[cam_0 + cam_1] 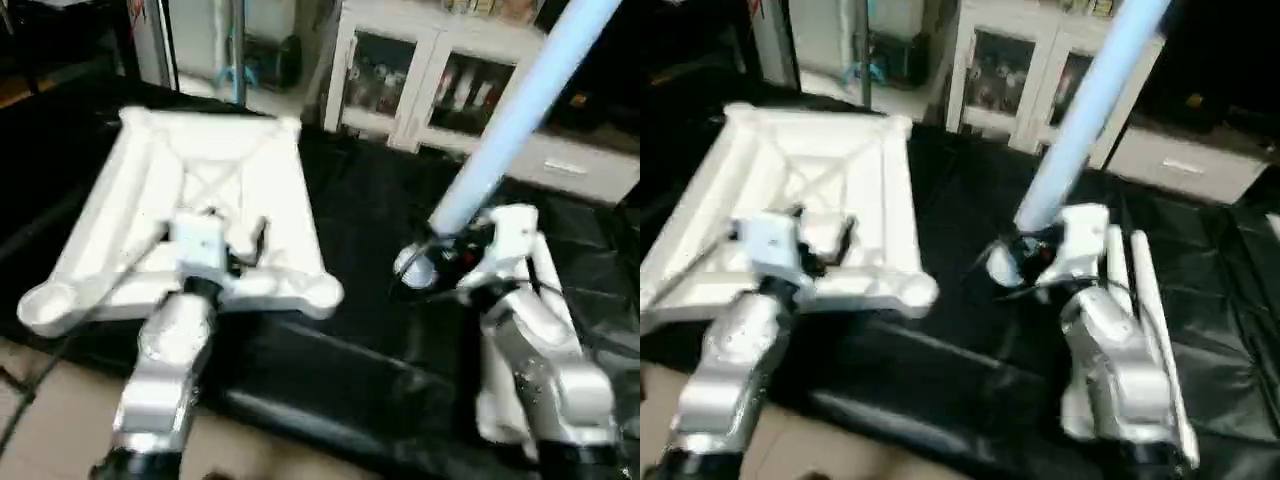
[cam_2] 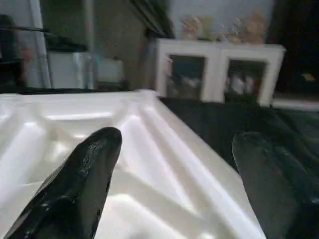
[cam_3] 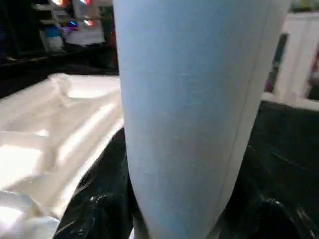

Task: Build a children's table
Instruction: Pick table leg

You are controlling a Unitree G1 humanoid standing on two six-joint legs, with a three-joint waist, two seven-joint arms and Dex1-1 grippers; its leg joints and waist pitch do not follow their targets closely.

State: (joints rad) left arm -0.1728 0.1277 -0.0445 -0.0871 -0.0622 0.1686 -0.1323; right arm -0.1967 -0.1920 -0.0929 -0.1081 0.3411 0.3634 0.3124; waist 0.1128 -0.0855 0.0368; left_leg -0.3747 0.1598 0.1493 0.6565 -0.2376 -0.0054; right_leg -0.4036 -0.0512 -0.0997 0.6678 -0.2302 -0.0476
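Tabletop upside down at surface's left edge under wide-spread left claw; leg gripped in right claw, tilted up and away, nearest socket just left.

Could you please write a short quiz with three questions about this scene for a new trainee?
1. True or false: the tabletop lies with its ribbed underside up.
2. What does the right gripper hold?
3. The left gripper is: A) open over the tabletop, B) shut on a leg.

Key:
1. True.
2. A white leg, tilted up and away.
3. A.
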